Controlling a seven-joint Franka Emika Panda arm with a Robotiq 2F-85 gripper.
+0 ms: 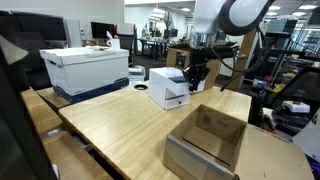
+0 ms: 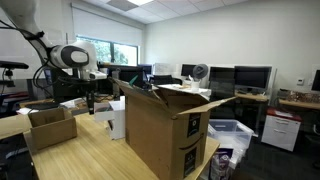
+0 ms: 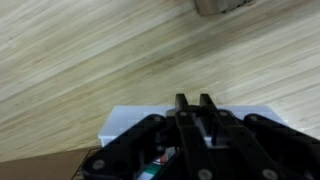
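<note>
The small white box (image 1: 170,88) sits on the wooden counter (image 1: 110,130), near an open cardboard box (image 1: 208,140). The claw (image 3: 193,98) hangs over the white box's top, fingers almost together and most likely gripping something small. This looks like a placing step. Grasping the box would call for spreading the fingers first.

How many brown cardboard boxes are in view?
2: a tall box at the front of an exterior view, and a low open box on the table. More may be hidden.

Arm (image 1: 228,14) bent over at the elbow, wrist pointing down. Gripper (image 3: 192,102) vertical, fingers (image 3: 181,104) nearly together, only a thin gap between them.
</note>
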